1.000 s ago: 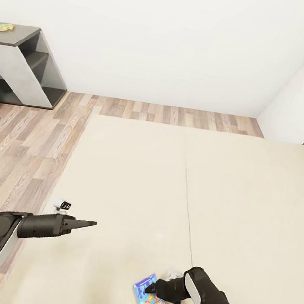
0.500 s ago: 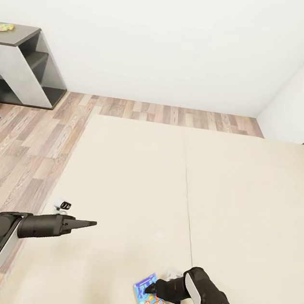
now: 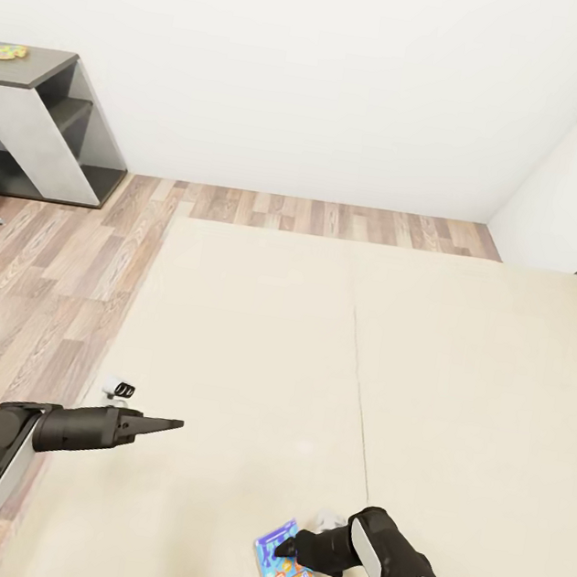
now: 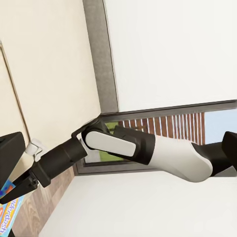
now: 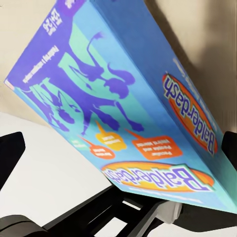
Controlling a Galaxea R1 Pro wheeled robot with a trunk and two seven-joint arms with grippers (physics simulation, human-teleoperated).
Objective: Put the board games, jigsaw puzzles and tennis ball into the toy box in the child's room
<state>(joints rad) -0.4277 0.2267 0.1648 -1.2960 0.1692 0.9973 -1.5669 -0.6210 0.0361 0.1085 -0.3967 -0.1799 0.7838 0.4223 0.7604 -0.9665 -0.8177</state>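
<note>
One blue board game (image 3: 285, 572) hangs above the beige bed (image 3: 457, 397), right at its near edge, and the right tool (image 3: 289, 547) has its dark tips over the box's upper end. From the right wrist, the box (image 5: 123, 98) looms huge and tilted, a black finger (image 5: 10, 153) showing off each side of it. They straddle the box, but I cannot tell whether they are actually clamped on it. The left tool (image 3: 171, 423) hangs over the mattress well apart from the box, its fingers wide open and holding nothing. Far off at the left, the dark desk (image 3: 34, 70) carries a mostly yellow slab (image 3: 7, 52), likely a jigsaw puzzle. The step in hand looks like the start of carrying this game. Next comes the trip to the desk.
</note>
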